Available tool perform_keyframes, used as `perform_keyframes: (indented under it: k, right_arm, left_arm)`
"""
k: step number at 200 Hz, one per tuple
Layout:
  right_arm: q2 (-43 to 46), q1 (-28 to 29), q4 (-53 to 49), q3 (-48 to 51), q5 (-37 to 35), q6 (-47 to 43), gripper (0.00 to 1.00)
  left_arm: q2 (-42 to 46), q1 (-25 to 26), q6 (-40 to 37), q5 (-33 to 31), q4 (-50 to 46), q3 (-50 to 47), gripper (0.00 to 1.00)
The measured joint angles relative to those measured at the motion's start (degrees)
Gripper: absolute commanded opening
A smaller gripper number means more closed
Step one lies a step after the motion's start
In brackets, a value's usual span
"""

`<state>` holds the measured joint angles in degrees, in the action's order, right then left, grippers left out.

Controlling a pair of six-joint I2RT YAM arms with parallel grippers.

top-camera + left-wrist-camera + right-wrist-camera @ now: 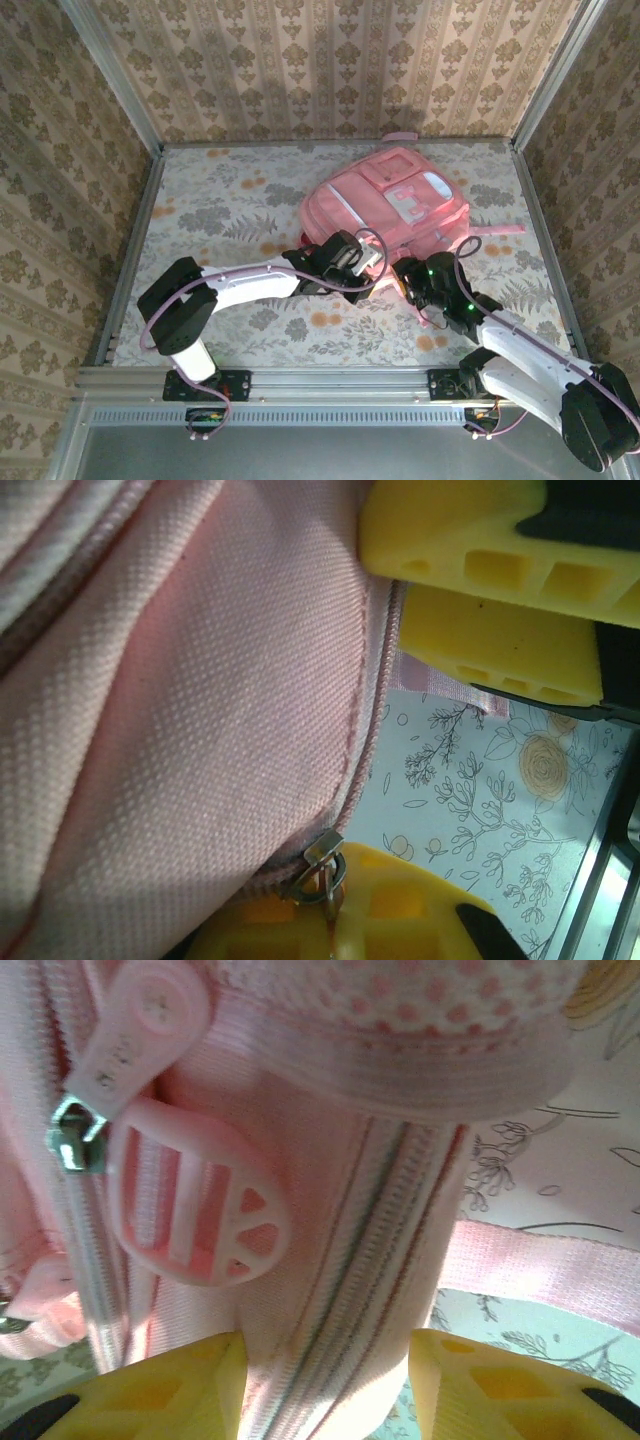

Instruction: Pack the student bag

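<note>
Plainly, the student bag (385, 205) lies flat on the flower-patterned table (220, 200), a little right of the middle and nearer the far edge than the near one. Its front pockets face up, and 1 pink strap (495, 230) trails toward the right edge. Both arms reach in from the near edge and meet at the bag's near side, well away from every corner.

The left gripper (372, 268) sits at that near side, just beside the right gripper (402, 275). In the left wrist view the left gripper (330, 910) has its yellow fingers pressed together, with the metal zip pull (325, 865) of a side zip pinched between them. Pink woven fabric of the bag (180, 730) runs along the left of that view, and the table cover (470, 800) shows past the seam. At the upper right, 2 more yellow fingers (470, 540), those of the right gripper, lie against the bag's edge.

In the right wrist view the right gripper (325, 1380) has its jaws standing apart, 1 finger on each side of a zipped ridge of the bag (350, 1260). I cannot tell whether either pad presses on the cloth. Up the ridge hangs a pink rubber tab (195, 1200) above a metal slider (72, 1140), and a strap (550, 1270) crosses the table to the right.
</note>
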<state>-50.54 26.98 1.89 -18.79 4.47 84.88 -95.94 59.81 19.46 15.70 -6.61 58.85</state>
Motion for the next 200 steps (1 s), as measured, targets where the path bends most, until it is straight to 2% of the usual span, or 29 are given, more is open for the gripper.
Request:
perform_keyframes:
  k: [50,70,87,116,155,200]
  right_arm:
    - [1.44,1.81,6.14,2.08,-2.80,2.86,0.48]
    - [0.70,2.29,8.22,2.43,-3.45,3.52,0.38]
    - [-0.90,2.45,9.40,2.64,-4.28,3.91,0.22]
    - [-2.14,2.54,10.54,2.91,-5.18,1.60,0.00]
    - [-0.68,2.12,9.62,2.89,-5.44,-1.73,0.00]
    - [1.55,0.07,5.62,1.51,-2.38,-5.31,0.00]
  left_arm:
    - [0.00,0.00,0.00,0.33,0.39,0.04,0.00]
    - [0.00,0.09,0.00,0.63,0.63,0.20,0.00]
    - [0.00,0.22,0.00,0.79,0.68,0.44,0.00]
    - [0.00,0.22,0.00,1.01,0.83,0.46,0.00]
    - [1.07,0.20,-0.02,0.24,1.44,-0.44,0.03]
    - [4.87,-2.03,0.00,-0.46,4.72,-5.31,0.00]
